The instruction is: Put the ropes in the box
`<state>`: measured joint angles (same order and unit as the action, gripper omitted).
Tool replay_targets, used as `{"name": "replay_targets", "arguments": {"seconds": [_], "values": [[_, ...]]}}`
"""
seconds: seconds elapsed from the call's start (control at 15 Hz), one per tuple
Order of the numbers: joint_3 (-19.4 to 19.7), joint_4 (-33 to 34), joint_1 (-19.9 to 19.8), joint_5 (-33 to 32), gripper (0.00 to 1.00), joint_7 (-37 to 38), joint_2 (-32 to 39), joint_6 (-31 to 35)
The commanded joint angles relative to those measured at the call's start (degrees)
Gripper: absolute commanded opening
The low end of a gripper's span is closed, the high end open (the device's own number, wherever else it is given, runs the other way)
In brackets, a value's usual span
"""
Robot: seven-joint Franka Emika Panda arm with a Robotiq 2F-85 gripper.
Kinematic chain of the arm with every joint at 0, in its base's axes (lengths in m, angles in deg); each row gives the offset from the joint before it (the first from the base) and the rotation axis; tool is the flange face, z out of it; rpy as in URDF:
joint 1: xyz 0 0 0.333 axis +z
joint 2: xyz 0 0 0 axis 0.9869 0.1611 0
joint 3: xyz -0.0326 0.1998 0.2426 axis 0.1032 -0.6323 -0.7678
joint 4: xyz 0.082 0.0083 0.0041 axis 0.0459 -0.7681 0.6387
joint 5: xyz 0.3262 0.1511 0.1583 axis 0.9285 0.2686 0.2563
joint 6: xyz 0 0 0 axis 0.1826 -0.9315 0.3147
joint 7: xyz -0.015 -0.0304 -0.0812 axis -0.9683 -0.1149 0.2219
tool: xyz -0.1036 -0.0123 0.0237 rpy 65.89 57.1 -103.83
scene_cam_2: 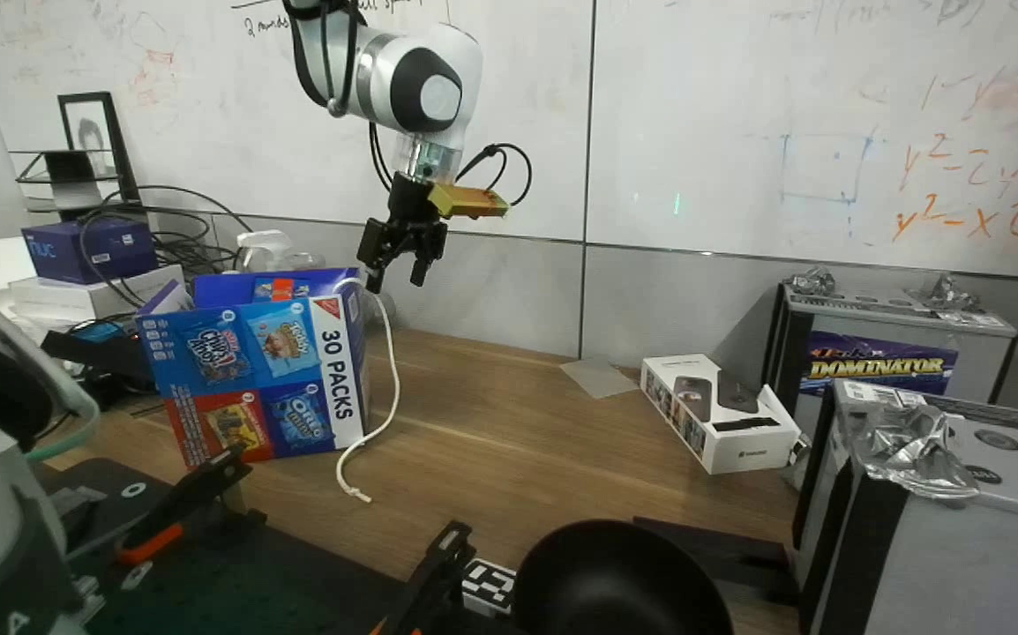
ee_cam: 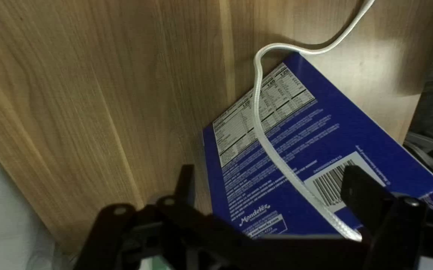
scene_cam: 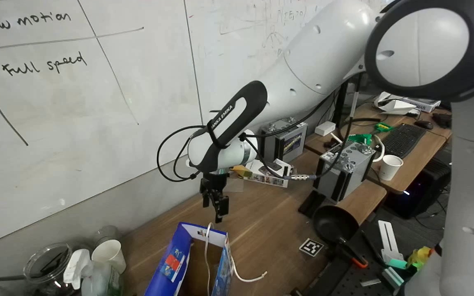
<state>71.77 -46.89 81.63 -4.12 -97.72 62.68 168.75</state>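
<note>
The blue box stands open-topped on the table in both exterior views (scene_cam: 165,267) (scene_cam_2: 249,384); its printed end face shows in the wrist view (ee_cam: 231,195). One white rope hangs over the box's rim in both exterior views (scene_cam: 245,280) (scene_cam_2: 395,379). Part of it is inside the box, and the other part runs down outside with its end on the table. The rope also crosses the end face in the wrist view (ee_cam: 278,162). My gripper is above the rim at that end in both exterior views (scene_cam: 213,211) (scene_cam_2: 396,284). Its fingers are wide apart and hold nothing in the wrist view (ee_cam: 267,170).
A spray bottle (scene_cam: 83,271), a paper cup (scene_cam: 109,255) and a clear jar (scene_cam: 48,259) stand by the wall beside the box. A black pan (scene_cam: 335,224), a white phone box (scene_cam_2: 721,414) and grey devices (scene_cam_2: 959,511) stand farther along. The whiteboard wall (scene_cam_2: 738,176) rises behind.
</note>
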Motion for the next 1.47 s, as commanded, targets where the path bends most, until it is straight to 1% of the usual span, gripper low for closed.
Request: {"name": "replay_targets", "arguments": {"seconds": [0.0,0.33,0.53,0.93,1.4], "values": [[-2.88,4.14,-2.56,1.23,1.00,-8.43,4.86,-0.39],[-4.31,6.74,-4.17,-0.20,1.00,-18.22,8.32,-3.84],[-4.33,7.98,-4.45,-0.17,1.00,-22.42,9.03,-6.44],[-3.51,9.17,-3.89,0.09,1.00,-26.23,9.13,-10.02],[-3.66,9.76,-4.56,1.79,1.00,-30.85,8.97,-14.67]]}}
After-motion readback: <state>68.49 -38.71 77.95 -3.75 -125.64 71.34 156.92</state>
